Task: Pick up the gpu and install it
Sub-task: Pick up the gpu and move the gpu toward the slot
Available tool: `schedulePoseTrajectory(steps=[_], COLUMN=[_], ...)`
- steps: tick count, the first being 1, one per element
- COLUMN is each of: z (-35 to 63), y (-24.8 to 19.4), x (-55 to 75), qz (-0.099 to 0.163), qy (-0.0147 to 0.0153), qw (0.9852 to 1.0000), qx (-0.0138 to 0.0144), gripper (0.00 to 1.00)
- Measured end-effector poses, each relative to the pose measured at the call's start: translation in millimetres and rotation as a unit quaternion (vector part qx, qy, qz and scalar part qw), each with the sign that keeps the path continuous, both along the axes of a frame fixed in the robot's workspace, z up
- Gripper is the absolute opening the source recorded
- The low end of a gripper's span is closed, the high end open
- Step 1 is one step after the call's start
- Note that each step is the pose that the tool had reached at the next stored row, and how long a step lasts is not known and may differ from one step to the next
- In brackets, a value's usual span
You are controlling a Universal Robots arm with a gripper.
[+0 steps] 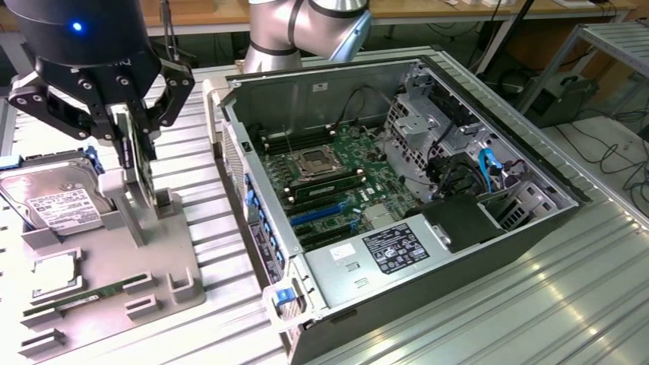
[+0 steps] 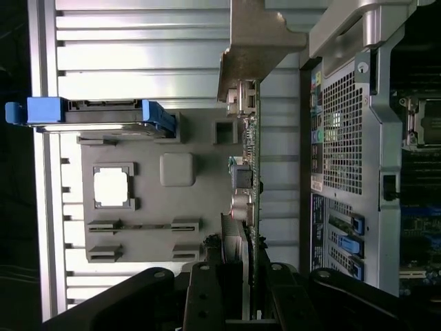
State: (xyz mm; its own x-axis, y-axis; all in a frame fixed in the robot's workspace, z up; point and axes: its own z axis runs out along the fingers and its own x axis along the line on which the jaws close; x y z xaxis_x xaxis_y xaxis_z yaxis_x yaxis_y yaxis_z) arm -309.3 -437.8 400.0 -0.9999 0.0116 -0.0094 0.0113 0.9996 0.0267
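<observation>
**GPU (image 1: pixel 139 171) clamped on edge in the gripper (image 1: pixel 130 131), outside the open computer case (image 1: pixel 315 95)**

The computer case lies on its side on the ribbed aluminium table (image 1: pixel 548 304). Its side panel is off and the motherboard (image 1: pixel 335 179) is exposed, with blue expansion slots (image 1: pixel 316 214) near the rear wall. Just beside the case, at the exterior view's left, sits a grey parts tray (image 1: pixel 102 255).

The black gripper hangs over the tray, its jaws drawn in part-way onto the thin card, one finger on each face. The GPU stands upright over the tray's raised grey holder. I cannot tell whether its lower edge is clear of that holder. In the wrist view its silver end bracket (image 2: pixel 258 41) sits at the end far from the fingers (image 2: pixel 207 296).

A hard drive (image 1: pixel 51 201) in a blue carrier rests in the tray near the card. Further along are a square processor (image 1: pixel 56 275) and a narrow memory stick (image 1: pixel 87 296).
</observation>
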Motion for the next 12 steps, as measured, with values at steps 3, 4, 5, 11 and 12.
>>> schedulePoseTrajectory(steps=[3,4,5,11,12], z=[2.4,2.7,3.2,12.6,14.0], y=[0.0,0.0,0.0,0.0,0.0], x=[0.1,0.1,0.0,0.0,0.0], qz=[0.0,0.0,0.0,0.0,0.0], qy=[-0.0002,-0.0002,-0.0002,-0.0002,-0.0002], qw=[1.0,1.0,0.9999,0.9999,0.9999], qx=[-0.0037,-0.0072,-0.0101,-0.0164,-0.0164], gripper=[0.28,0.28,0.28,0.28,0.28])
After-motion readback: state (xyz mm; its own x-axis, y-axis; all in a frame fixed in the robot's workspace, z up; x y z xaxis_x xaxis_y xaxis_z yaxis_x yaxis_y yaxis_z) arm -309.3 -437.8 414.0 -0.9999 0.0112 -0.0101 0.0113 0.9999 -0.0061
